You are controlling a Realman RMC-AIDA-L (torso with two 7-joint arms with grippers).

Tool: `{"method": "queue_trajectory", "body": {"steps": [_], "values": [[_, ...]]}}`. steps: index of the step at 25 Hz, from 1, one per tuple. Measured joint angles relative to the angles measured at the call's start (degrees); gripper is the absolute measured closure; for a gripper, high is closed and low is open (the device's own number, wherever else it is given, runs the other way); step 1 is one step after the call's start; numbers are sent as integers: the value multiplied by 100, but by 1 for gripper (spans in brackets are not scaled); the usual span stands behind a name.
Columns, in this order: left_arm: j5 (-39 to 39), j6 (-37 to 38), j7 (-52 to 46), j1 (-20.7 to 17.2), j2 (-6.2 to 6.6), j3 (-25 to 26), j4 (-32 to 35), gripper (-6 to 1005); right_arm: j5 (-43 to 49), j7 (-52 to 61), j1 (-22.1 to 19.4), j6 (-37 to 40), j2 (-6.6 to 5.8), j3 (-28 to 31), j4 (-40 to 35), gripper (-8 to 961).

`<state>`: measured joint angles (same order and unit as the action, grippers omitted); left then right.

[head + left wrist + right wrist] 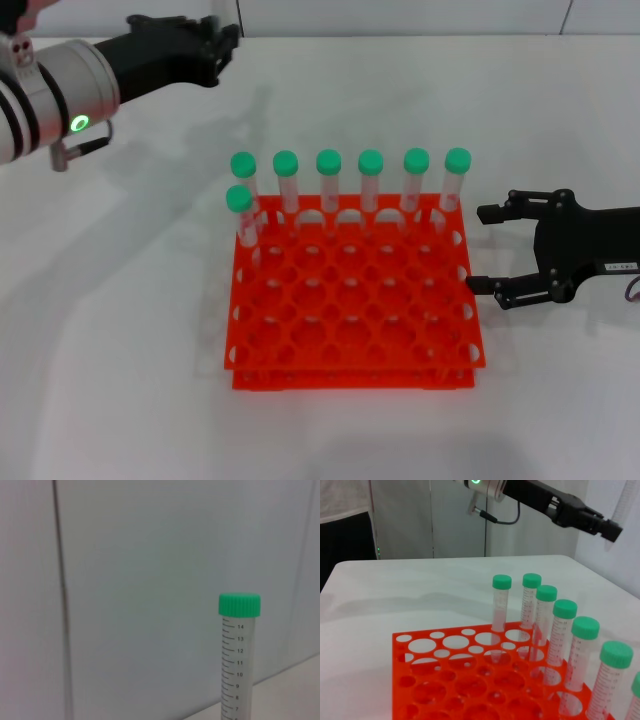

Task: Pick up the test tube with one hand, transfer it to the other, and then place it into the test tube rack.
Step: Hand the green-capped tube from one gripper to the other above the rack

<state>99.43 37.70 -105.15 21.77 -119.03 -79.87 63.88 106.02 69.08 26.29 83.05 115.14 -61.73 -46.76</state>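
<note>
Right now I am between the pick and the handover, as I judge it. My left end effector (215, 48) hangs above the desk (110, 330) at about 10 o'clock from the test tube rack (352, 300), well apart from it. I take it to be grasping the test tube (239, 665): the left wrist view shows the tube close up, upright, green cap on top, with the far wall behind it, though my own fingers do not show there.

My right end effector (487, 248) waits low at 3 o'clock of the rack, just beside its edge, released, with the jaws spread wide and pointing towards the rack.

Seven other green-capped tubes (371, 185) stand in the rack: six along the 12 o'clock row and one in the next row at the 9 o'clock end. Most holes are free.

Next, I think, the two arms must meet above the desk. The right jaws should close on a bare stretch of the tube before the left lets go, keeping the tube upright for the drop into a hole.
</note>
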Motion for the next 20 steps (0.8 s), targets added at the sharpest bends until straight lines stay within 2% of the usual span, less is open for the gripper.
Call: {"method": "queue_trajectory", "body": {"steps": [2, 3, 4, 5, 8, 10, 13, 20], "values": [[-819, 453, 610, 139, 5, 223, -429, 778, -10, -9, -1, 0, 0, 4, 0, 98], [-1224, 860, 952, 249, 7, 461, -748, 777, -14, -12, -1, 1, 0, 4, 1, 98], [-1774, 1609, 1467, 408, 10, 906, -1282, 776, -17, -17, -2, 0, 0, 4, 0, 98], [-1774, 1609, 1467, 408, 10, 906, -1282, 776, -18, -20, -2, 0, 0, 4, 0, 98], [-2451, 2956, 2124, 711, 90, 1699, -2236, 773, -24, -30, -2, 0, 0, 4, 0, 98], [-2498, 3428, 2232, 851, 200, 1935, -2594, 772, -28, -32, -2, 1, 0, 3, 0, 98], [-2329, 3895, 2196, 1012, 404, 1984, -2893, 770, -29, -37, -10, 11, -1, 3, 1, 98], [-1108, 4479, 1692, 1305, 549, 1981, -2798, 764, -34, -50, -83, 44, 3, 2, 1, 98]]}}
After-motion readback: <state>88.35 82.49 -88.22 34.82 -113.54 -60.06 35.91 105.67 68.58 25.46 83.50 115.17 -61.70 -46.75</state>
